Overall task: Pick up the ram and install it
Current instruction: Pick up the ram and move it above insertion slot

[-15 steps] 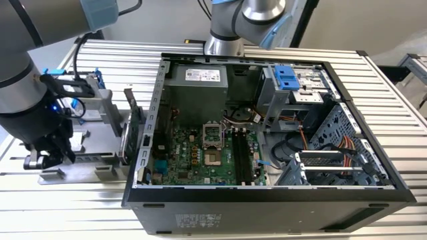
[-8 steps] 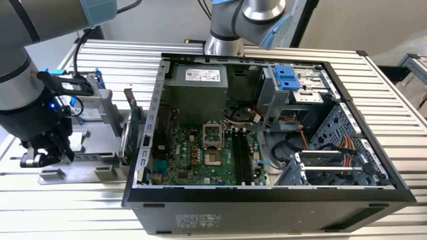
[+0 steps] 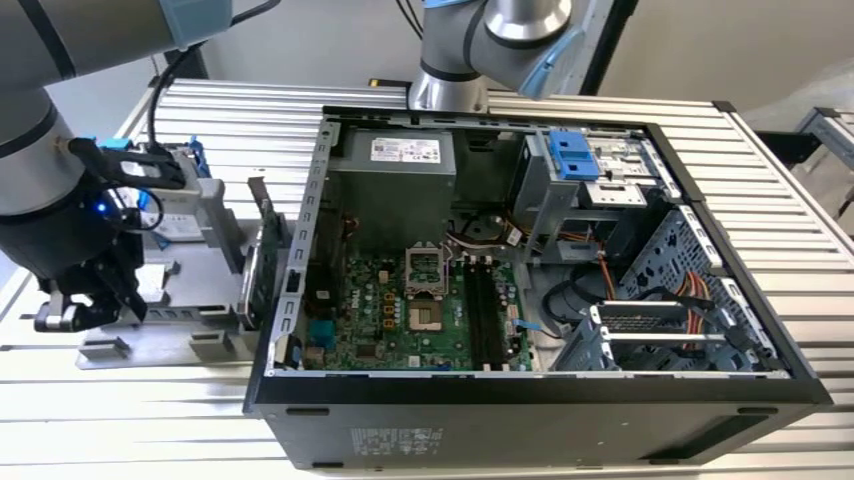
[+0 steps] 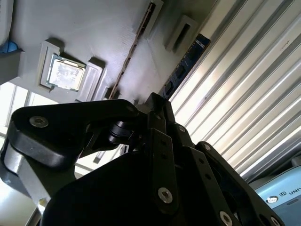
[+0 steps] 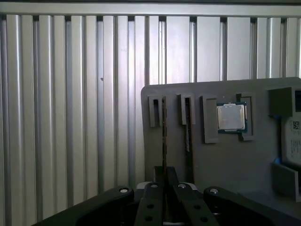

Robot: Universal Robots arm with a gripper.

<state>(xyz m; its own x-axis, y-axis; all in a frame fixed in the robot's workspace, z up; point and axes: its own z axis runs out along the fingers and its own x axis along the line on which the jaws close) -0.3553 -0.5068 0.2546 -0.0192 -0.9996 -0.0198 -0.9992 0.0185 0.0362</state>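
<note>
The ram (image 5: 164, 136) is a thin stick held on edge in my gripper above the grey parts tray (image 5: 225, 165), lifted out of the slot farthest from the processor. In the second wrist view the ram (image 4: 186, 63) shows its blue side with black chips. My gripper (image 5: 164, 176) sits at the stick's near end, its fingers drawn close together around the edge. The second wrist view shows the gripper (image 4: 157, 106) tip meeting the end of the blue board. In the exterior view the gripper (image 3: 80, 310) hangs low over the tray (image 3: 180, 290), at the exterior view's left of the open computer case (image 3: 534, 400).
A second thin stick (image 5: 188, 127) stands in the neighbouring slot, and a processor (image 5: 231, 117) lies in a pocket beyond it. A green card (image 3: 267, 240) stands upright between tray and case. The motherboard's long black memory slots (image 3: 483, 305) lie inside the case. Ribbed metal table all around.
</note>
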